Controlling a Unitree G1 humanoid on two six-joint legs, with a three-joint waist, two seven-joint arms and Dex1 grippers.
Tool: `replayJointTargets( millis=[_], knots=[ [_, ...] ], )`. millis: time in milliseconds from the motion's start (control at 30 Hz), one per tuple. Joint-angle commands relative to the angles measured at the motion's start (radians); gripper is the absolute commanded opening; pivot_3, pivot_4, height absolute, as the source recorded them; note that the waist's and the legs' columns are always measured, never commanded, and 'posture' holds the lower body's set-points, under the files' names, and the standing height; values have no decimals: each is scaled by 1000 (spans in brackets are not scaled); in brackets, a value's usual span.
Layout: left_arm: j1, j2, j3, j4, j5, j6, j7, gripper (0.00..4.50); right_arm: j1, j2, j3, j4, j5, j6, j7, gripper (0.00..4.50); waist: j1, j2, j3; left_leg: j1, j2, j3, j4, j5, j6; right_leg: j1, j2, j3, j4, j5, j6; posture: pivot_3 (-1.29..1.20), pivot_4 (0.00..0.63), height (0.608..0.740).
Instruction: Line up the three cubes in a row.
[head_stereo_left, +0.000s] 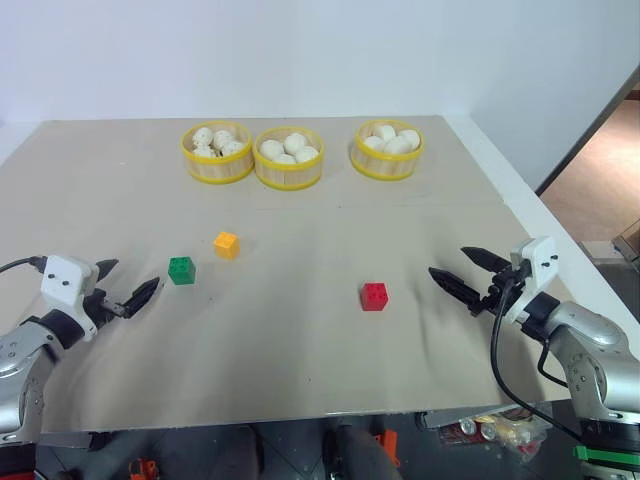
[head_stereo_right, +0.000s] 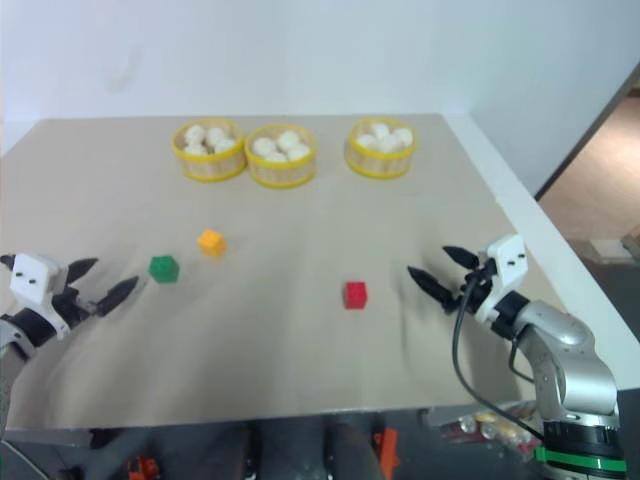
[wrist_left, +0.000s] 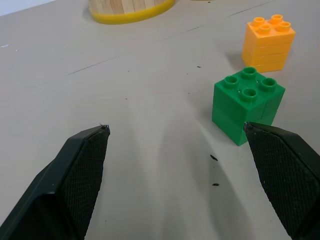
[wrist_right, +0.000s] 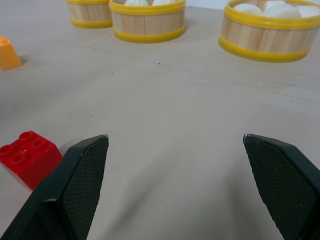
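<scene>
Three studded cubes lie apart on the tan table. The green cube sits left of centre, with the orange-yellow cube just behind and to its right. The red cube rests alone further right. My left gripper hovers open a short way left of the green cube, which shows just ahead of one finger in the left wrist view. On the right, my right gripper is open too, a little right of the red cube. Nothing is held.
Three round yellow-rimmed baskets of white buns stand along the back: two touching and one apart at the right. The table's right edge borders a drop to the floor.
</scene>
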Motion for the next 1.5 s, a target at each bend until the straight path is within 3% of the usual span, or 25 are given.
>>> replayJointTargets(
  millis=[33,167,533,700,900,1067,1300,1500],
  knots=[
    [4,4,35,-40,-5,-4,30,4459,-18,-17,2,5,-6,-28,21,4500,0,0,0,0,0,0,0,0,0,0,0,0,0,0,0,0,150,740],
    [1,-22,83,-22,-35,-20,55,4459,-15,-18,8,14,-19,-51,34,4500,0,0,0,0,0,1,0,0,0,0,0,1,0,0,0,0,150,740],
    [50,-58,65,-88,-68,-32,15,4459,21,-33,16,-29,0,-23,64,4500,0,0,0,0,0,1,0,0,0,0,0,1,0,0,0,0,150,740],
    [175,-46,37,-384,-190,38,-65,4459,-14,-77,0,-151,86,85,85,4500,-1,-1,1,0,1,2,0,-1,-2,0,0,2,0,0,0,0,150,740],
    [263,110,-91,-623,-261,104,-281,4459,-93,-147,75,-260,180,179,188,4500,0,0,0,2,1,2,0,-1,-2,0,0,2,0,0,-1,0,150,740],
    [197,169,-192,-576,-247,115,-390,4459,-178,-151,194,-249,158,182,258,4500,-1,1,1,1,1,1,0,-1,-2,-1,2,2,0,-1,-1,0,150,740],
    [1,143,-338,-443,-222,130,-464,4459,-320,-108,371,20,-34,-12,376,4500,0,2,2,0,1,1,1,-1,-2,-1,2,2,0,-1,-1,0,150,740],
    [10,130,-370,-428,-177,82,-488,4459,-319,-95,433,174,-125,-143,463,4500,0,2,2,-1,1,1,1,-4,-1,-1,4,3,0,-2,4,0,150,740]
  ],
)
